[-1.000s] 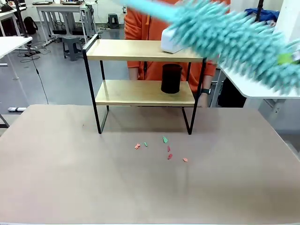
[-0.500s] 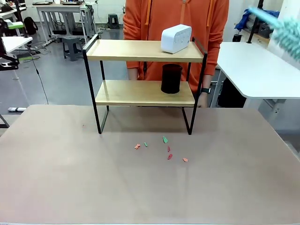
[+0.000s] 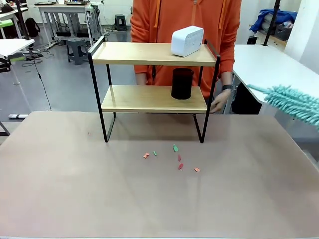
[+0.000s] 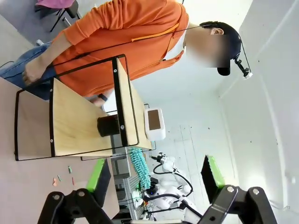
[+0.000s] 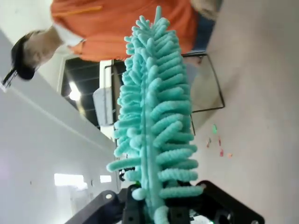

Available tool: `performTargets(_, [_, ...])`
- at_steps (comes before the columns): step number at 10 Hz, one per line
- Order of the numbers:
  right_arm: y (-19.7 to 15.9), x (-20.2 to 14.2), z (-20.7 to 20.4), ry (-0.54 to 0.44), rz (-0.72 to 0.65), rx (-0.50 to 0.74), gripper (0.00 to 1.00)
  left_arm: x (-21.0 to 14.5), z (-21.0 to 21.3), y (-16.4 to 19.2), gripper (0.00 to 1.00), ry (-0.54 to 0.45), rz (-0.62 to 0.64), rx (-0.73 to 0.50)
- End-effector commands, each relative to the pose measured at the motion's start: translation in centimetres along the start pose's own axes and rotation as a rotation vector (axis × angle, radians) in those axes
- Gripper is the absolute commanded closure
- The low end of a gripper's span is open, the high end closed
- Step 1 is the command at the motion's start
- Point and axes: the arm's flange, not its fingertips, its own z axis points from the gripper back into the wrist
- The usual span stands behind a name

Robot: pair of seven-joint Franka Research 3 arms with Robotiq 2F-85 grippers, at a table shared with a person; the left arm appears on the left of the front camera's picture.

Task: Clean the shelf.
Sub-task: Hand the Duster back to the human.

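The shelf (image 3: 149, 53) stands at the middle of the brown table, with a white box (image 3: 187, 41) on its top board and a black cup (image 3: 182, 83) on the lower one. A teal fluffy duster (image 3: 294, 102) reaches in low from the right edge, well clear of the shelf's right side. In the right wrist view my right gripper (image 5: 156, 207) is shut on the duster (image 5: 154, 126) at its base. My left gripper (image 4: 154, 175) is open and holds nothing, looking at the shelf (image 4: 79, 116) from far off.
Small red and green scraps (image 3: 175, 148) lie on the table (image 3: 75, 189) just in front of the shelf. A person in an orange top stands behind the shelf, one hand (image 3: 218, 103) by its right rear leg. A white side table (image 3: 269, 69) stands at the right.
The duster has swung away from in front of the shelf's top, out to the right, then down low at the right edge. The person's hand has shifted slightly by the shelf.
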Motion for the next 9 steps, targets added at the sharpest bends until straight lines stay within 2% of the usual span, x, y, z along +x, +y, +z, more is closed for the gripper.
performTargets(1, [-0.1, -2.1, -2.2, -0.015, -0.046, -0.025, 1.0, -0.1, -0.1, -0.2, 0.0, 0.01, 0.0, -0.004])
performTargets(2, [0.0, 0.0, 0.0, 0.0, 0.0, 0.0, 1.0, -0.1, -0.1, -0.2, 0.0, 0.01, 0.0, -0.004])
performTargets(9, [0.0, 0.0, 0.0, 0.0, 0.0, 0.0, 1.0, -0.1, -0.1, -0.2, 0.0, 0.01, 0.0, -0.004])
